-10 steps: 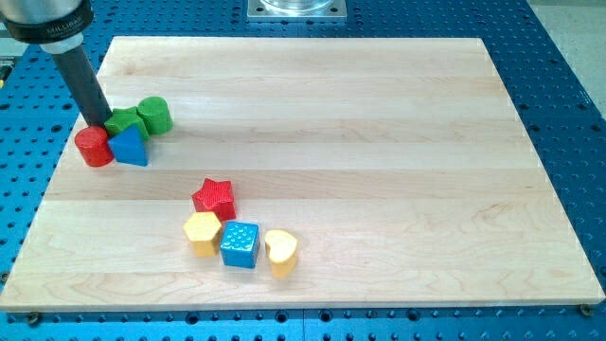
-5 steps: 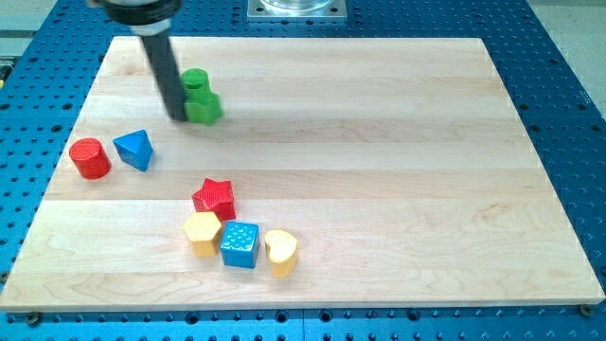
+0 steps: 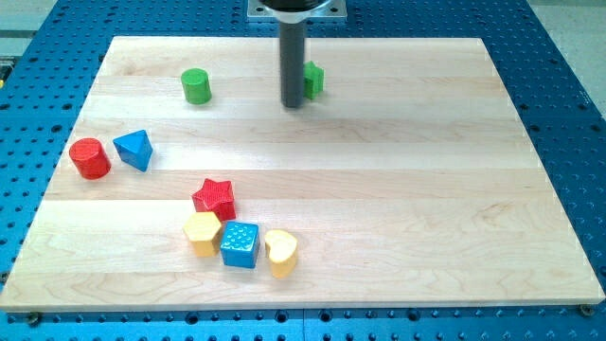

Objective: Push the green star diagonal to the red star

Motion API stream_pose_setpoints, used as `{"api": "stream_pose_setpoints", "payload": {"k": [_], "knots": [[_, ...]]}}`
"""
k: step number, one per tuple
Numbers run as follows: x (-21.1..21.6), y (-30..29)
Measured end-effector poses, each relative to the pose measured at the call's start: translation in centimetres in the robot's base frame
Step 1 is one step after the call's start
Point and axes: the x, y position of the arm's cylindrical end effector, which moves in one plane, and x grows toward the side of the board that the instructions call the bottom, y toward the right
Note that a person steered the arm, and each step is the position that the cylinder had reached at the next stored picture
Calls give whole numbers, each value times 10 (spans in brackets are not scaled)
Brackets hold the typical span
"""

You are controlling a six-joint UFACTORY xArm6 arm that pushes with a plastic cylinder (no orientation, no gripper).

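Note:
The green star [image 3: 313, 80] lies near the view's top centre, partly hidden behind my rod. My tip [image 3: 293, 104] rests on the board at the star's left side, touching or nearly touching it. The red star [image 3: 215, 198] lies lower left of centre, far from the green star. It touches a cluster of a yellow hexagon [image 3: 203, 233], a blue cube [image 3: 240, 243] and a yellow heart [image 3: 281, 251] below it.
A green cylinder [image 3: 196, 85] stands alone at the upper left. A red cylinder [image 3: 90, 158] and a blue triangular block [image 3: 133, 150] sit near the board's left edge. The wooden board [image 3: 398, 189] lies on a blue perforated table.
My tip swept from the left edge toward the view's top centre, pushing the green star right. The green cylinder was carried along, then left behind at the upper left.

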Motion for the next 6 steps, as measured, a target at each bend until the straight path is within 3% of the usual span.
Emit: {"api": "stream_pose_setpoints", "payload": {"k": [1, 2, 4, 5, 6], "knots": [[-18, 9], [-43, 59], [-59, 38], [-59, 118], [-85, 70]]}}
